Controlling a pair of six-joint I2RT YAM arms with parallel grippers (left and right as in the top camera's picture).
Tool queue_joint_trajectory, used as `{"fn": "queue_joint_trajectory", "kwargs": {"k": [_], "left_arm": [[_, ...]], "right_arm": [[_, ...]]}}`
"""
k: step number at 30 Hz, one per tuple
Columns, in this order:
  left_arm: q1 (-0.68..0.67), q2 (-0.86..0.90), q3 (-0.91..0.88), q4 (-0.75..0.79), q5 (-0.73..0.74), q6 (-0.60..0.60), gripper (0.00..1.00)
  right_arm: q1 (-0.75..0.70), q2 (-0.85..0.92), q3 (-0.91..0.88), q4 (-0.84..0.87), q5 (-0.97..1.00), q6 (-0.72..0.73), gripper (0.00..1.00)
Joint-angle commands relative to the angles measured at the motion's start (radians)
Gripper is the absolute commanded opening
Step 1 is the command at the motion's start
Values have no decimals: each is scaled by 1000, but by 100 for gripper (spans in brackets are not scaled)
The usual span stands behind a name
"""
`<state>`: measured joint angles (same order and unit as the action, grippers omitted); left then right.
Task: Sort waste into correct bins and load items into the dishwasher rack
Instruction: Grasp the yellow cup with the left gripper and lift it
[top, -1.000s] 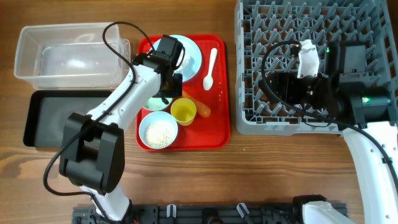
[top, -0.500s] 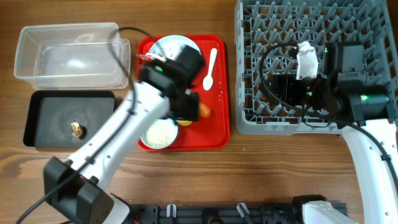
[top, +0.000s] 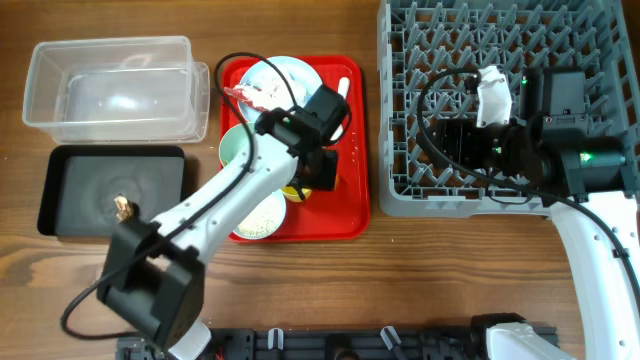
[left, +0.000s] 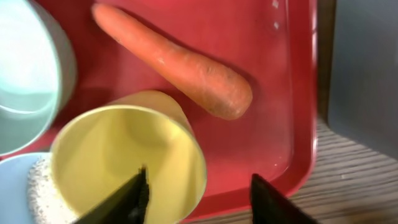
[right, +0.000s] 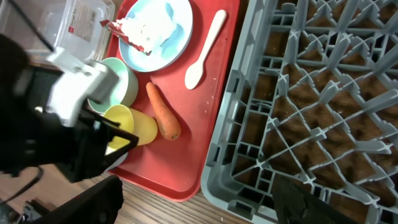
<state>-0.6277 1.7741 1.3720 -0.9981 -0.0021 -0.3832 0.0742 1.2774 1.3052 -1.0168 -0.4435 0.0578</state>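
My left gripper (left: 202, 196) is open low over the red tray, one finger over the mouth of the yellow cup (left: 124, 162), the other over bare tray. The orange carrot (left: 180, 65) lies just beyond the cup. From above, the left gripper (top: 320, 165) covers the cup and carrot. My right gripper (right: 199, 205) is open and empty, hovering over the grey dishwasher rack (top: 500, 190). The pale blue plate (top: 295, 75) holds white tissue and the red-and-white wrapper (top: 245, 92). The brown scrap (top: 123, 208) lies in the black tray (top: 70, 190). The clear tub (top: 115, 90) stands behind it.
On the red tray (top: 350, 215) sit the mint bowl (top: 235, 150), the blue bowl of rice (top: 262, 218), partly under my left arm, and the white spoon (right: 205, 50). The rack's near-left corner (right: 249, 186) is close to the tray's edge.
My left gripper has swung right across the red tray, from the plate to the yellow cup and carrot. The right arm has not moved.
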Motion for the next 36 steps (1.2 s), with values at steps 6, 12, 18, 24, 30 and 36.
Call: {"fn": "queue_joint_trajectory", "kwargs": {"k": [6,12,18,24,30,36], "left_arm": [[-9,79,-17,0,0,35,4],[-9,36,126,-148,2,35,4],[71,-57,336,-237,291,109,4],[390,-87,336,-216,1172,541,4],[507,-87,337,-84,1579,594,4],[444,-87,337,-74,1579,574,4]], "right_arm": [[2,9,15,2,10,-13,80],[2,9,15,14,9,-13,80],[2,8,15,31,-190,-104,89],[2,8,15,167,-483,-190,94],[2,10,15,322,-626,-188,95],[2,81,15,552,-719,-50,95]]}}
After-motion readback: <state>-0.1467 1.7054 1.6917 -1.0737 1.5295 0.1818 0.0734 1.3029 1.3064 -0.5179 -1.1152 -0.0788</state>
